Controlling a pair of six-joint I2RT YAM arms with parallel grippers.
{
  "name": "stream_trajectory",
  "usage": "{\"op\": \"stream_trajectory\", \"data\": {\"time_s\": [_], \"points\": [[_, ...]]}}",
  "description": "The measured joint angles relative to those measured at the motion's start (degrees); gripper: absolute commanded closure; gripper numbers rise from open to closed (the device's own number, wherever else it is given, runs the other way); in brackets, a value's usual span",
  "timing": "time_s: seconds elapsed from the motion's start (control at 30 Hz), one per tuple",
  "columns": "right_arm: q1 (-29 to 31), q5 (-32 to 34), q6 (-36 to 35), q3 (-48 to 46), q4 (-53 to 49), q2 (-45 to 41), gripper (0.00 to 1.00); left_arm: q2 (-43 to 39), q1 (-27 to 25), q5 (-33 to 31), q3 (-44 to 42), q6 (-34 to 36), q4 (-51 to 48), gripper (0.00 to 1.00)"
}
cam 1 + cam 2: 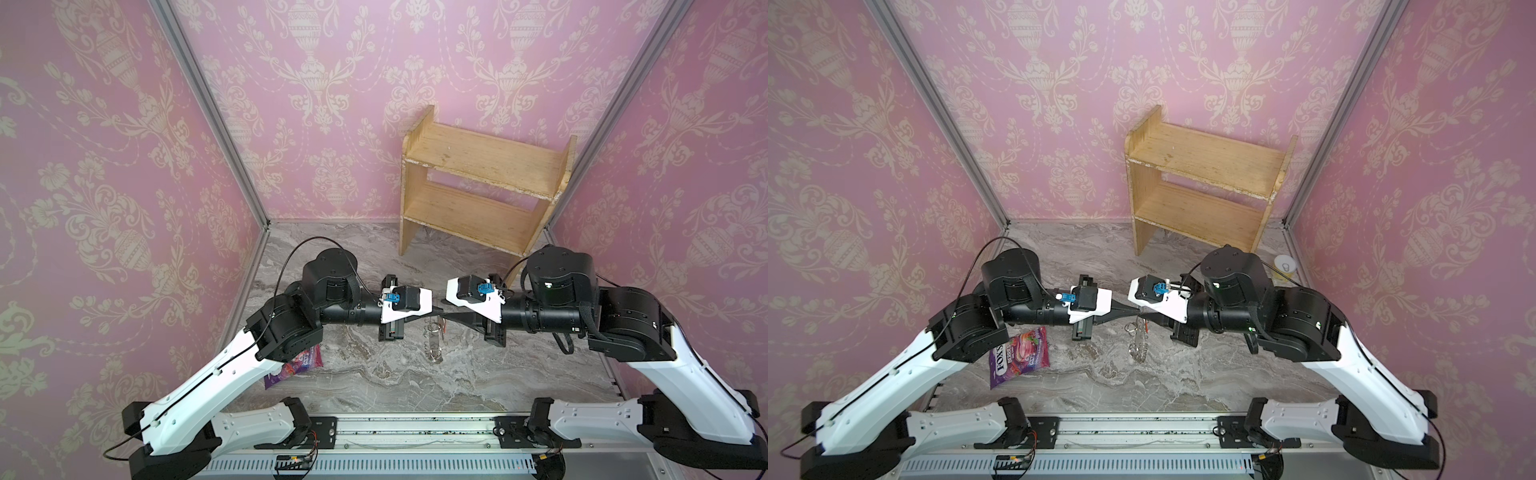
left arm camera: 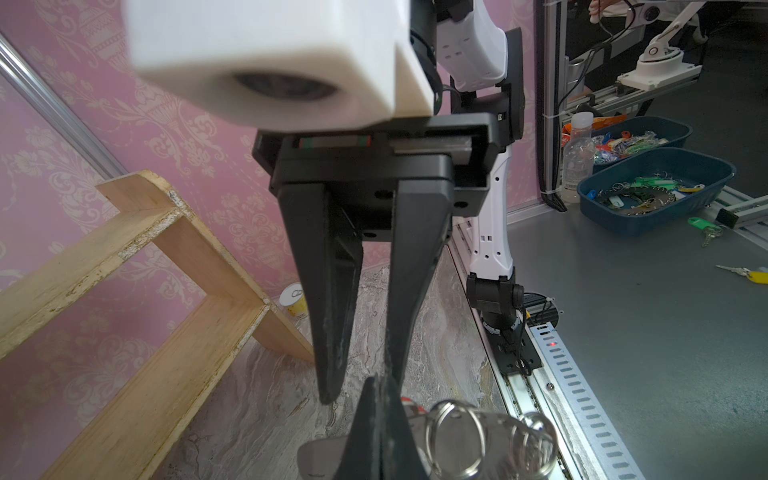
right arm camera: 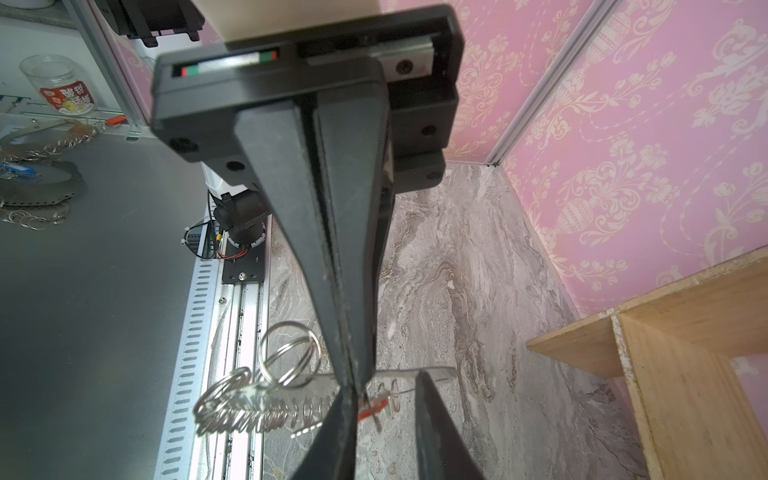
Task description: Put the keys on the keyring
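Left end effector [image 1: 435,311] is clenched on the keyring [image 1: 433,340], which hangs below its tips over the worktop [image 1: 374,374] in both top views. The right end effector [image 1: 449,316] meets it almost tip to tip.

From the left wrist, the right jaws stand apart, released, with split rings crowding beside the closed left tips.

From the right wrist, the keys [image 3: 371,409], red tag showing, hang against the band just beside the pinch.

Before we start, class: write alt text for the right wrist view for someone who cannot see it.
The shut left claw pinches the keyring, its silver split rings dangling above the marble table, the red-tagged keys by its tip. The right claw, open, faces it tip to tip.
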Motion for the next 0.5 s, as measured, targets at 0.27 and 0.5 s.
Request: {"op": "stream_trajectory", "data": {"time_s": [0.27,0.5], "points": [[0.0,-0.07,-0.02,-1.31,1.7,-0.96,0.7,-0.98,0.0,-0.63,0.0,0.0,-0.31,1.0],[0.0,-0.66,-0.02,-2.05,1.86,-1.44,0.73,-2.05,0.04,-0.59,0.0,-0.02,1.6,1.0]]}}
